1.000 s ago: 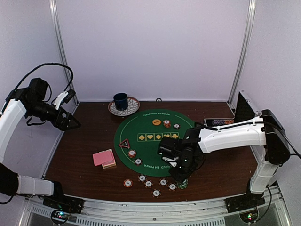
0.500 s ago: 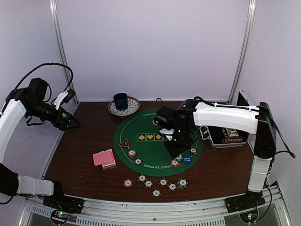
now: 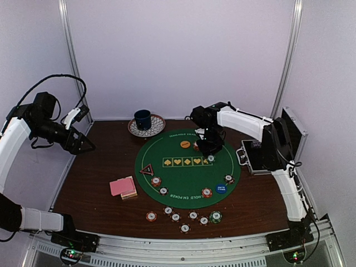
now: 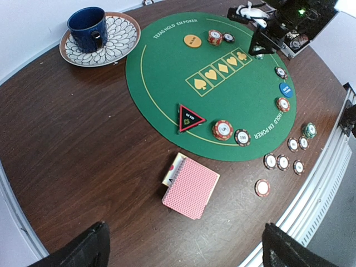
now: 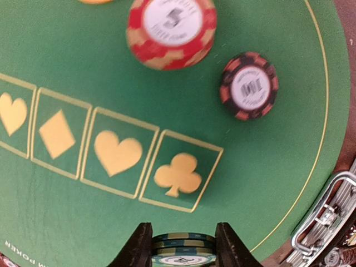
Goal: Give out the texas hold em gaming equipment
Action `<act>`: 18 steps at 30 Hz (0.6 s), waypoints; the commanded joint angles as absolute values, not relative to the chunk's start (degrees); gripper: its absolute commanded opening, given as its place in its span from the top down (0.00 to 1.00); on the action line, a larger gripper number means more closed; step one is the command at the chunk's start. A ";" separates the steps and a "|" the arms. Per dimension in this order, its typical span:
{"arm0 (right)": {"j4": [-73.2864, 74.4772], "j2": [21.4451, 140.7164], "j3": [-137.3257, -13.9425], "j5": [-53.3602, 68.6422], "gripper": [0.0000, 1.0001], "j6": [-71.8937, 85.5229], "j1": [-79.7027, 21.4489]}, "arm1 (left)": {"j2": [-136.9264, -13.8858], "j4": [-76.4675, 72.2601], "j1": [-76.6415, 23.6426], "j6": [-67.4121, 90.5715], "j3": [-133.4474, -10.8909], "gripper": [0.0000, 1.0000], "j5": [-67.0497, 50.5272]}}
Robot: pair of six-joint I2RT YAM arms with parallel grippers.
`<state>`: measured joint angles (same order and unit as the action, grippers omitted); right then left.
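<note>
My right gripper hangs over the far right part of the green mat and is shut on a small stack of green striped chips, just beside the club box. A red chip stack and a black-red chip lie beyond it. My left gripper is open and empty, high over the table's left side. Pink-backed cards lie left of the mat. The triangle marker, yellow disc and blue disc rest on the mat. Several chips line the front.
A blue cup on a patterned saucer stands at the back. The black metal-edged case lies open at the right, close to my right gripper; its edge shows in the right wrist view. One green chip stays at the front.
My right arm has swung from the mat's front edge across the mat to its far right side, carrying green chips. The left arm has not moved.
</note>
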<state>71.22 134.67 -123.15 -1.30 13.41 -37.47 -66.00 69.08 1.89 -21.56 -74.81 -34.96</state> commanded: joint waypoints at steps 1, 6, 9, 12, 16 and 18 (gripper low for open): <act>73.57 139.80 -131.89 -3.16 0.63 12.04 -32.98 | -65.93 68.83 2.18 -22.32 -75.06 0.03 -35.91; 72.21 142.98 -135.56 -2.21 0.63 12.33 -28.70 | -66.43 68.76 2.20 -22.35 -75.15 0.02 -36.20; 72.18 145.06 -137.70 -1.28 0.63 12.63 -26.50 | -66.93 68.38 2.20 -22.15 -75.30 0.02 -36.50; 71.35 146.50 -138.74 -0.54 0.63 12.73 -24.99 | -67.19 68.42 2.18 -22.02 -75.56 0.03 -36.62; 69.56 148.12 -139.06 1.39 0.63 13.38 -24.27 | -67.24 68.38 2.20 -22.10 -75.67 0.02 -36.30; 69.05 149.21 -139.99 2.26 0.60 13.70 -24.18 | -67.26 68.38 2.20 -22.05 -75.66 0.02 -36.30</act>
